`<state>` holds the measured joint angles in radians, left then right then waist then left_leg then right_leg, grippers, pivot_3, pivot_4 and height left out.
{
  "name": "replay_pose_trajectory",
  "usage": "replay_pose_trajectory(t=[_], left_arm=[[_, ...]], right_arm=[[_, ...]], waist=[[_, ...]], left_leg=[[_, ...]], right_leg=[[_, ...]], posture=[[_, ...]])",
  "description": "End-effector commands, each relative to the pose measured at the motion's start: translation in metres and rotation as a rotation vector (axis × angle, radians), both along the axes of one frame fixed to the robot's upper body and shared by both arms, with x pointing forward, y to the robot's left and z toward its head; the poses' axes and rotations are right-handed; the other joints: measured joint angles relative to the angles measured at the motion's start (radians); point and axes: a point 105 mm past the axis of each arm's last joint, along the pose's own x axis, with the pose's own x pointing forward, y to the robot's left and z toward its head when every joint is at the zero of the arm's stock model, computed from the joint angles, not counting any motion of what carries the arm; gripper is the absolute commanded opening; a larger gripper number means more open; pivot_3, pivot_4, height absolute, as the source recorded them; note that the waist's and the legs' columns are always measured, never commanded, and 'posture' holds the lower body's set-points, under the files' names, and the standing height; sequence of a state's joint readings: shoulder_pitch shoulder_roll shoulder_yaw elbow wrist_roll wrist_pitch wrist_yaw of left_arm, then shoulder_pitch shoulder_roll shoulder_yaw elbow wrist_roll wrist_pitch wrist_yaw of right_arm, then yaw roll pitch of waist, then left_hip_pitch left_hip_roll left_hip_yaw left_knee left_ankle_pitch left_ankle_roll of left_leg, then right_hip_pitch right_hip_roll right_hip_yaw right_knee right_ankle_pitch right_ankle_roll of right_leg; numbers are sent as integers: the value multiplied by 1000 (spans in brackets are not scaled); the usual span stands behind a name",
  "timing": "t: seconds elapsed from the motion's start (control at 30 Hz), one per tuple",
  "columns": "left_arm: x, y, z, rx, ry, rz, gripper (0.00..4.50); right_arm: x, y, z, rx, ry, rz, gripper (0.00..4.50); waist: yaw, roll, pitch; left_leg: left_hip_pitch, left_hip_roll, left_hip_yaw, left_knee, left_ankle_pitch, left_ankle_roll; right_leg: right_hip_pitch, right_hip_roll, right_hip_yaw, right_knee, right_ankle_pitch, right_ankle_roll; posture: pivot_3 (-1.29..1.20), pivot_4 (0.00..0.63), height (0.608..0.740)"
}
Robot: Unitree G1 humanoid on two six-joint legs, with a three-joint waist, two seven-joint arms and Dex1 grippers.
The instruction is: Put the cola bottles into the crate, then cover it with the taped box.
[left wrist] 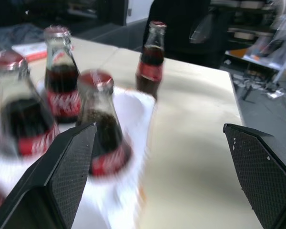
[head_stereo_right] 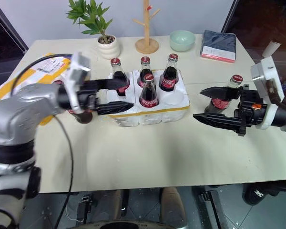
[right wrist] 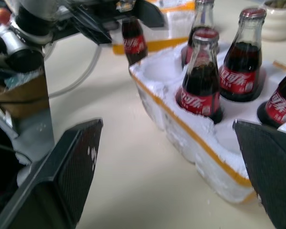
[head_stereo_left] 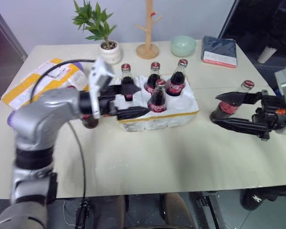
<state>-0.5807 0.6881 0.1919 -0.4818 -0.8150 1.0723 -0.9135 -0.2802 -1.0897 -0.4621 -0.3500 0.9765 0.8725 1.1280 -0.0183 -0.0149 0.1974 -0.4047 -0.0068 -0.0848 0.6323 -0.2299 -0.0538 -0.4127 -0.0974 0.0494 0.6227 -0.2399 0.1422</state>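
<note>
Item: tabletop (head_stereo_left: 148,157), bare along its near edge.

Left gripper (head_stereo_left: 115,101): jaws wide, holding nothing, level over the crate's left end, pointing right.

Right gripper (head_stereo_right: 214,106): jaws wide, empty, aimed left, above and short of a loose cola bottle (head_stereo_right: 225,99) standing right of the crate; probably lined up to take it.

Crate (head_stereo_left: 158,119): centre of the tabletop. Four cola bottles (head_stereo_left: 157,98) stand upright in its wells; the right near well and the left near well look empty.

Sixth bottle (head_stereo_right: 81,116): on the tabletop just left of the crate, mostly behind the left arm.

Taped box (head_stereo_left: 38,81): far left, lying flat, well apart from the crate, presumably waiting until the wells are full.

Far edge: potted plant (head_stereo_left: 101,28), wooden stand (head_stereo_left: 148,28), green bowl (head_stereo_left: 183,46), dark book (head_stereo_left: 219,50). None obstructs; the left arm crowds the crate.
</note>
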Motion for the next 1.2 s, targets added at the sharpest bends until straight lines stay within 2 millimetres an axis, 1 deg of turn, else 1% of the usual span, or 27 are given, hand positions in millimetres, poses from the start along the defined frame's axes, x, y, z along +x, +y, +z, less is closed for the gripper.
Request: replay_pose_trajectory(t=[0.03,0.1,0.13,0.17,0.2,0.27,0.33,0.47,0.53,0.57,0.63,0.7,0.83,0.93,1.1,1.2], left_arm=[[-36,23,-1,47,13,47,4465],[-51,40,-12,73,62,110,4465],[-55,48,-16,87,80,156,4465],[-57,58,-21,98,86,220,4465],[-56,69,-26,109,94,296,4465],[-41,101,-33,102,81,520,4465],[-30,127,-37,87,67,668,4465],[-25,145,-36,61,32,738,4465],[-17,155,-35,63,0,791,4465],[-13,157,-35,52,-12,801,4465],[-3,155,-36,37,-21,797,4465],[8,148,-43,41,-23,774,4465],[27,142,-58,53,-24,775,4465],[35,137,-67,73,-19,749,4465],[50,137,-71,71,-23,753,4465],[61,130,-73,69,-29,738,4465]], right_arm=[[-1,1,6,1,-35,24,4500],[1,0,6,0,-34,28,4500],[2,0,5,0,-33,32,4500],[3,0,5,-2,-32,37,4500],[4,0,5,-6,-32,42,4500],[5,-1,6,-16,-36,56,4500],[6,-1,9,-23,-44,67,4500],[8,-2,13,-53,-53,76,4500],[9,-3,15,-71,-59,76,4500],[9,-3,17,-78,-65,79,4500],[8,-3,22,-75,-76,82,4500],[8,-3,27,-63,-82,80,4500],[6,-2,29,-59,-83,79,4500],[5,-3,30,-59,-82,70,4500],[4,-4,33,-46,-80,55,4500],[2,-3,32,-43,-76,52,4500]], waist=[[-1,0,0],[0,0,0],[1,0,0],[3,0,0],[6,0,0],[9,0,0],[10,0,0],[6,0,0],[6,0,0],[5,0,0],[8,0,0],[8,0,0],[6,-1,-1],[4,-1,-1],[4,-1,-1],[8,-1,-1]], left_leg=[[0,0,0,0,0,0],[0,0,0,0,0,0],[1,0,0,0,0,0],[1,0,0,0,0,0],[1,0,0,0,0,0],[3,0,0,0,0,0],[4,0,0,0,0,0],[5,0,1,0,0,0],[5,0,1,-2,0,0],[5,0,1,-2,0,0],[5,1,1,-2,0,0],[5,0,1,-2,0,0],[4,0,1,-2,0,0],[4,0,1,-2,0,0],[4,0,1,-2,0,0],[4,0,1,-2,0,0]], right_leg=[[0,0,0,0,0,0],[0,0,0,0,0,0],[0,0,0,0,0,0],[0,0,0,0,0,-1],[1,0,0,0,-2,-4],[3,0,0,-1,-3,-5],[5,0,0,-2,-3,-7],[6,0,0,-4,-3,-8],[6,0,0,-5,-3,-8],[5,0,0,-5,-3,-8],[5,0,0,-5,-3,-8],[5,0,0,-5,-2,-8],[5,0,0,-6,-2,-8],[4,0,0,-5,-2,-8],[4,0,0,-5,-2,-8],[4,0,0,-5,-2,-8]], posture=[[0,150,739],[0,150,739],[0,150,739],[0,150,739],[0,150,739],[0,150,739],[0,150,739],[0,150,739],[0,150,739],[0,150,739],[0,150,739],[0,150,739],[0,150,739],[0,150,739],[0,150,739],[0,150,739]])
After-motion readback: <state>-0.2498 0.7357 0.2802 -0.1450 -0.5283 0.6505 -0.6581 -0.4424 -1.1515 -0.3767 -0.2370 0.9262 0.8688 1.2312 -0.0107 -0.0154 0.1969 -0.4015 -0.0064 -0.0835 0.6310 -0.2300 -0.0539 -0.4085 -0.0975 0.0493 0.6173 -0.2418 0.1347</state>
